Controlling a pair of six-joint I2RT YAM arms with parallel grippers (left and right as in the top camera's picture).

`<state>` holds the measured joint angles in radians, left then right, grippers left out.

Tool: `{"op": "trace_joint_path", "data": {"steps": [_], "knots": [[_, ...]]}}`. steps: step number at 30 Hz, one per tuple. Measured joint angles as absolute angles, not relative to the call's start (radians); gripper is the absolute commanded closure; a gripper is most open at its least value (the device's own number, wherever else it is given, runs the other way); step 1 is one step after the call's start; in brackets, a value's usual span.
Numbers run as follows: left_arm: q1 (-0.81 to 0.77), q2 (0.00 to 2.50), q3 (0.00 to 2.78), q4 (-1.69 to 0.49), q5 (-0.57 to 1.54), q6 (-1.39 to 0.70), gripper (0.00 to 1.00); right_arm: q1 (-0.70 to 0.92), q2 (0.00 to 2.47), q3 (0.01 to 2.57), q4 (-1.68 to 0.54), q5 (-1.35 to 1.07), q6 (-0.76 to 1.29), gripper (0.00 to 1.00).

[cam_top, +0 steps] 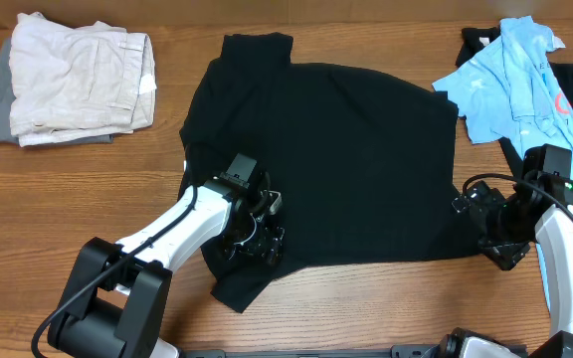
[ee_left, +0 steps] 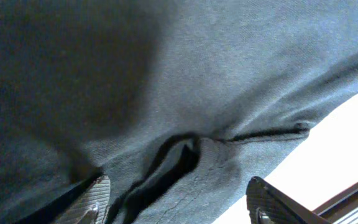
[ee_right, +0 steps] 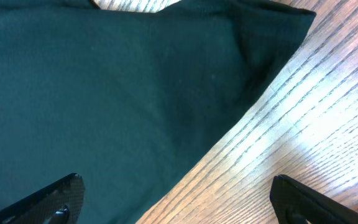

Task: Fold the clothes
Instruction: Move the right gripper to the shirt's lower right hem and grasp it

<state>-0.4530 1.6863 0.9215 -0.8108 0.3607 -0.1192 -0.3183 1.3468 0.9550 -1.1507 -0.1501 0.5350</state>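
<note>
Both jaws stand apart over the black shirt [cam_top: 336,159].

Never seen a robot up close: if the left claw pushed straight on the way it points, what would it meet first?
The black shirt, most likely: the left claw points at a wrinkled fold of its fabric, close ahead, though depth is unclear.

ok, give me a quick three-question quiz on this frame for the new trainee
1. True or false: the black shirt is folded into a neat stack.
2. In the overhead view, the folded beige garment lies: A) top left B) top right C) bottom centre.
3. Which gripper hangs at the shirt's edge, partly over bare table?
Key: 1 false, it lies spread out; 2 A; 3 the right gripper.
</note>
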Motion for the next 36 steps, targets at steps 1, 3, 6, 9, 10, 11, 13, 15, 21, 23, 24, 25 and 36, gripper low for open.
{"op": "trace_joint_path", "data": {"steps": [1,3,6,9,10,11,13,15,21,23,24,25,36], "knots": [[-0.453,1.686,0.921,-0.812,0.366,-0.114,0.30,-0.318,1.347,0.955,-1.147,-0.150,0.535,0.00],[-0.453,1.686,0.921,-0.811,0.376,-0.099,0.30,-0.318,1.347,0.955,-1.139,-0.150,0.533,0.00],[-0.453,1.686,0.921,-0.811,0.394,-0.073,0.30,-0.318,1.347,0.955,-1.136,-0.150,0.530,0.00],[-0.453,1.686,0.921,-0.811,0.397,-0.063,0.31,-0.318,1.347,0.955,-1.134,-0.150,0.530,0.00],[-0.453,1.686,0.921,-0.811,0.397,-0.060,0.33,-0.318,1.347,0.955,-1.132,-0.150,0.530,0.00],[-0.453,1.686,0.921,-0.811,0.397,-0.056,0.36,-0.318,1.347,0.955,-1.129,-0.150,0.530,0.00],[-0.453,1.686,0.921,-0.810,0.398,-0.049,0.45,-0.318,1.347,0.955,-1.126,-0.147,0.532,0.00],[-0.453,1.687,0.921,-0.811,0.398,-0.049,0.60,-0.318,1.347,0.955,-1.126,-0.138,0.542,0.00],[-0.453,1.687,0.921,-0.815,0.401,-0.044,0.70,-0.318,1.365,0.955,-1.105,-0.113,0.572,0.00],[-0.453,1.687,0.921,-0.816,0.401,-0.044,0.69,-0.318,1.385,0.951,-1.091,-0.111,0.575,0.00],[-0.453,1.687,0.921,-0.816,0.401,-0.044,0.69,-0.318,1.396,0.949,-1.083,-0.108,0.576,0.00],[-0.453,1.687,0.921,-0.818,0.402,-0.044,0.69,-0.318,1.418,0.944,-1.074,-0.106,0.577,0.00],[-0.453,1.687,0.921,-0.830,0.408,-0.061,0.96,-0.318,1.505,0.928,-1.050,-0.089,0.644,0.03]]}}
